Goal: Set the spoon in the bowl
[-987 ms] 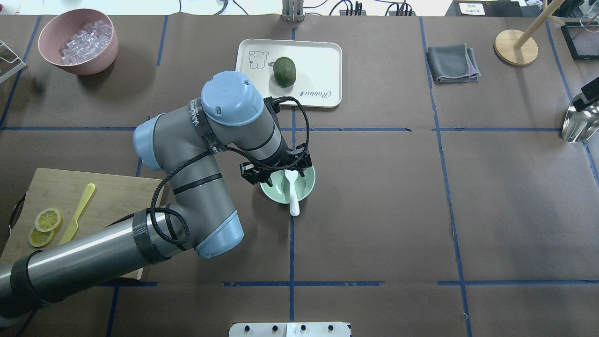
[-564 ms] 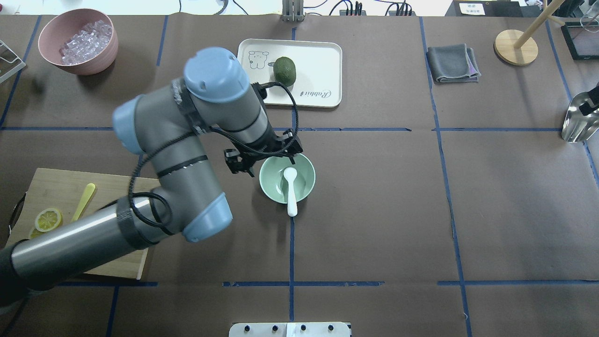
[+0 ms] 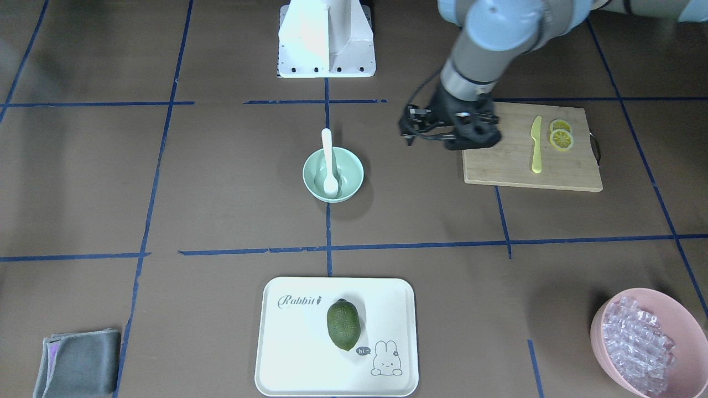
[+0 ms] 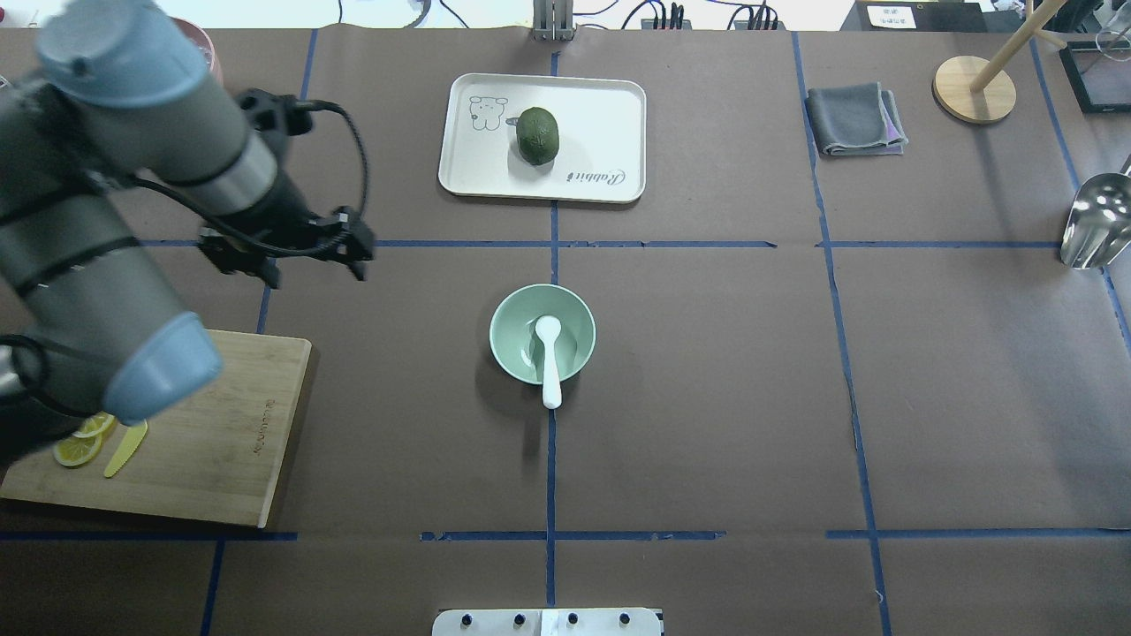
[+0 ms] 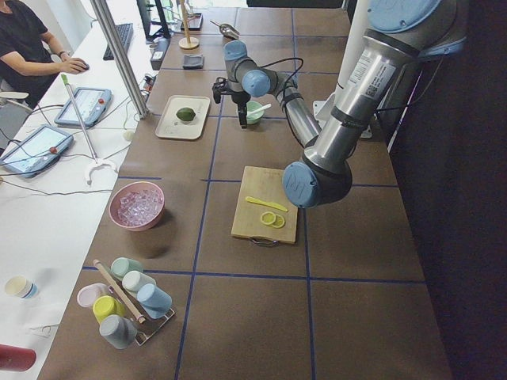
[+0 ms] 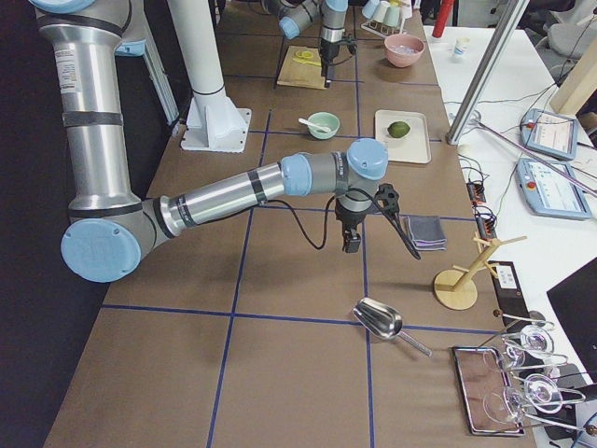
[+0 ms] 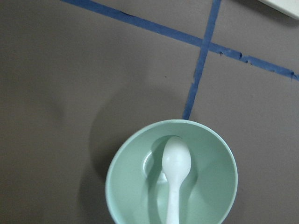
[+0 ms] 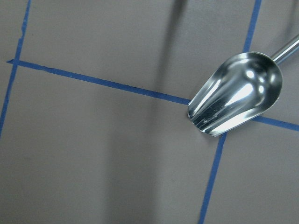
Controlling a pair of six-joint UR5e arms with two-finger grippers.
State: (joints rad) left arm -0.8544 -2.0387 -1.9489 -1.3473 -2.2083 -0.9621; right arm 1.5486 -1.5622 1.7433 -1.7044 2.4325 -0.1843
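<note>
Brown paper-covered table (image 4: 707, 397), yellow knife (image 4: 124, 450) half hidden under left elbow, white spoon (image 4: 550, 349) in mint bowl (image 4: 508, 340), left gripper (image 4: 311, 263) hovering well aside, fingers apart, right gripper (image 6: 352, 245) finger state unclear

Open table (image 4: 707, 371) lies all around the bowl (image 4: 512, 340), but the spoon (image 4: 550, 358) handle juts over its robot-side rim. The tray (image 4: 601, 115) sits well beyond it, the cutting board (image 4: 230, 433) well apart toward the robot's left.

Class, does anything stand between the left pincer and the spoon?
Nothing visible. Only bare table separates the left pincer from the spoon, whose scoop lies in the bowl, handle over the rim.
</note>
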